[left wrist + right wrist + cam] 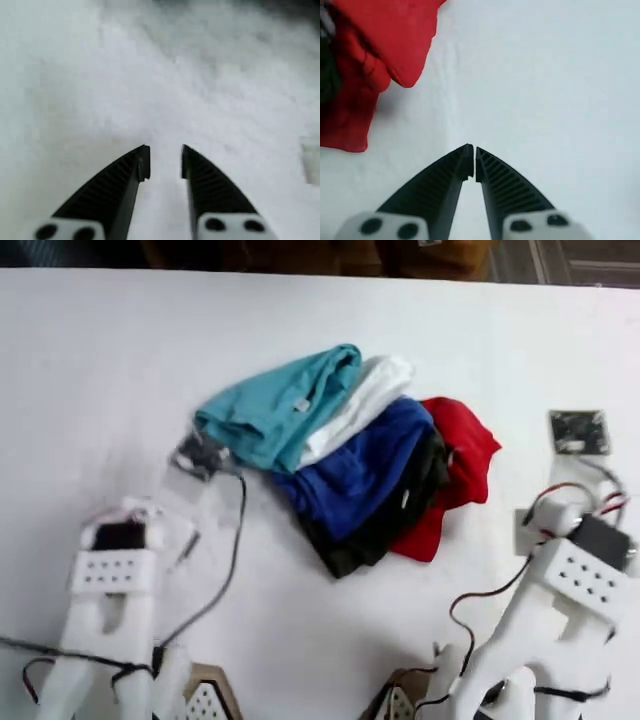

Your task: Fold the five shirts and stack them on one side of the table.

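- The five shirts lie unfolded in one overlapping heap mid-table: crumpled teal shirt (275, 405) at the left, then bunched white shirt (360, 400), rumpled blue shirt (355, 465), black shirt (385, 525) beneath it, and red cotton shirt (460, 455) at the right.
- The heap sits between my two arms and farther out than both; each shirt runs near-left to far-right.
- My right gripper (474, 162) has its tips together on nothing, just right of the red shirt, so I judge it the nearer.
- My left gripper (165, 162) is slightly parted and empty over the bare white table (100, 360).
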